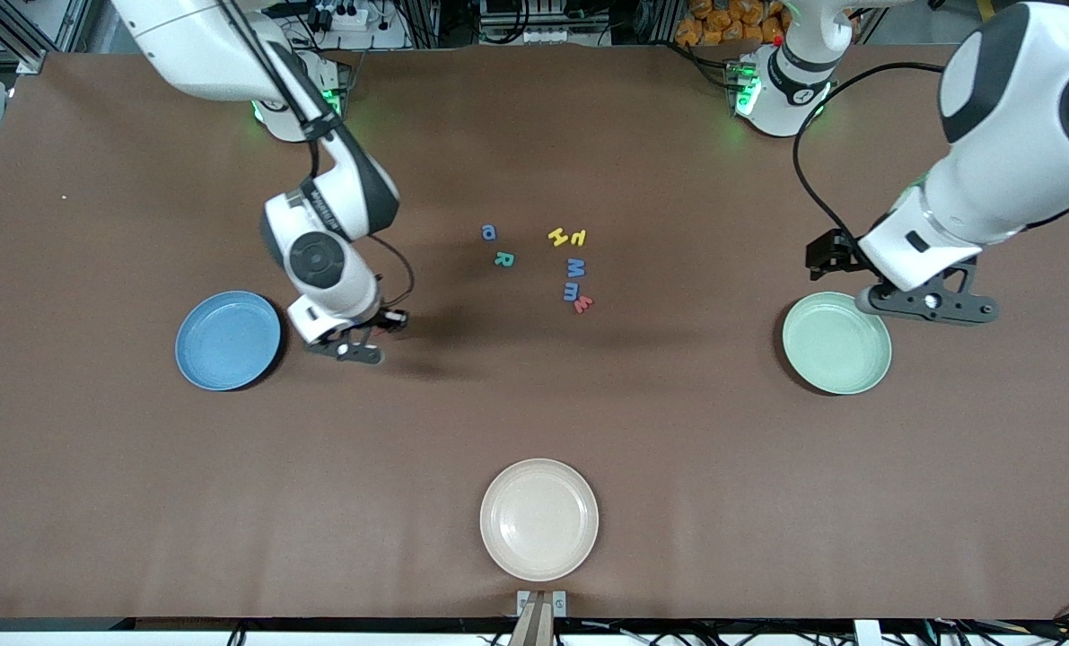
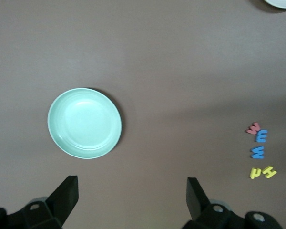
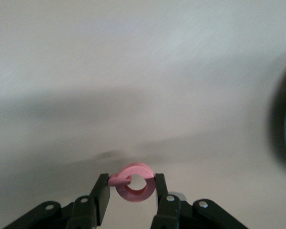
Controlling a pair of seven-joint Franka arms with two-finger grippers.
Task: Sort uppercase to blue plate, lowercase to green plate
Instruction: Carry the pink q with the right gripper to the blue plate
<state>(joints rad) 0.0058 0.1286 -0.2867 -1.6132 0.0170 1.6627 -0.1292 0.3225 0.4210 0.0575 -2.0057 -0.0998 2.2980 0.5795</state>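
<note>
Pink-red foam is clamped between the right jaws (image 3: 131, 187): the ring-shaped Q (image 3: 132, 182) is pinched from both sides, held up over bare worktop (image 1: 534, 404) just beside the blue plate (image 1: 228, 340). The left jaws (image 2: 132, 193) are spread wide with nothing in them, held above the worktop at the green plate (image 1: 836, 343). Between the two pairs of jaws, well apart from both, the other letters lie loose on the worktop: R (image 1: 503, 259), M (image 1: 576, 267), H (image 1: 558, 237) and the small ones beside them.
</note>
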